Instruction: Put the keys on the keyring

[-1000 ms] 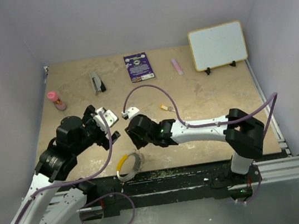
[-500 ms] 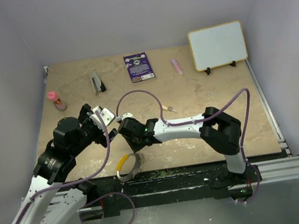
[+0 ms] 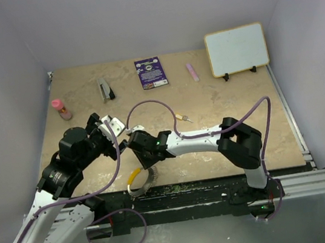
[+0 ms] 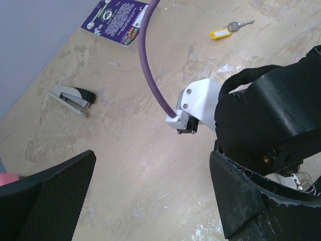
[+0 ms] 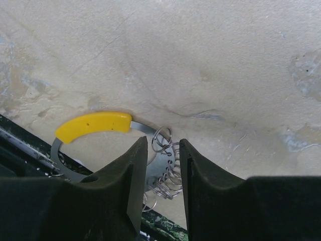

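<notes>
Right jaws [image 5: 161, 145] are now brought down, narrowed, around the large silvery keyring [image 5: 93, 125] with its yellow grip, so a grab seems started. Whether it's pinched can't be told. Left jaws [image 4: 153, 165] are held wide apart.

Just beneath the right gripper [image 5: 163, 142], its two dark fingers cover the near arc of the keyring [image 5: 93, 125]. The wire coils [image 5: 165, 168] show only through the narrow gap between those fingers, and whether the pads pinch them cannot be told. From above, the right wrist hides its own fingertips and part of the loop. The key [image 3: 181, 117] beyond that wrist is small but can be made out. The left gripper [image 4: 153, 160] has both fingers cut off by the lower edge of its wrist view.
</notes>
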You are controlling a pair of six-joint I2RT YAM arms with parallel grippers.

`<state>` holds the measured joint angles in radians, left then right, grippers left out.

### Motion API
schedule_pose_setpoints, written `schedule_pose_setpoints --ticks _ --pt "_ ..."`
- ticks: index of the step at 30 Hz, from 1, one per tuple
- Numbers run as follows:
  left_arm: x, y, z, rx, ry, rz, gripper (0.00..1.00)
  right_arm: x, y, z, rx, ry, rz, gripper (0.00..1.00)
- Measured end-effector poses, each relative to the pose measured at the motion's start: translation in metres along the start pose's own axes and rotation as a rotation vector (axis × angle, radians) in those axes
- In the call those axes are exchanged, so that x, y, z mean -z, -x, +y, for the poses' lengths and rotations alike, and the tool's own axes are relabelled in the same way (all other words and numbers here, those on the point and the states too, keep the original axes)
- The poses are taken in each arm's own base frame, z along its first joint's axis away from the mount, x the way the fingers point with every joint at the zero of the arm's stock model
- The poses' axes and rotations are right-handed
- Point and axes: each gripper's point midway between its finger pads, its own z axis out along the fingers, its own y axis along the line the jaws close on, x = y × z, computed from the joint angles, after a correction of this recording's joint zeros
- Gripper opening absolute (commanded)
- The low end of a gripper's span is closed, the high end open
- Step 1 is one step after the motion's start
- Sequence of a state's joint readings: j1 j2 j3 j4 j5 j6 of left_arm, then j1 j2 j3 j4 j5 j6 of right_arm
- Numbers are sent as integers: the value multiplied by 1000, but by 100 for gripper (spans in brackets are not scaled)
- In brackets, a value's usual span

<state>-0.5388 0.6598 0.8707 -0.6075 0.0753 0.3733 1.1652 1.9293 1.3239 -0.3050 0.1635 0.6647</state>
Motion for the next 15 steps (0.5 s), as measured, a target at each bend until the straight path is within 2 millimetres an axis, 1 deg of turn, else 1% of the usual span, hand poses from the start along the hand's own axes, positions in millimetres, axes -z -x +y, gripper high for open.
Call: schedule_pose_setpoints --ticks 8,15 --pt "0 -1 0 0 -1 1 98 5 -5 9 18 5 12 36" --pt "0 -1 -1 0 -4 1 98 3 -8 3 28 -34 28 32"
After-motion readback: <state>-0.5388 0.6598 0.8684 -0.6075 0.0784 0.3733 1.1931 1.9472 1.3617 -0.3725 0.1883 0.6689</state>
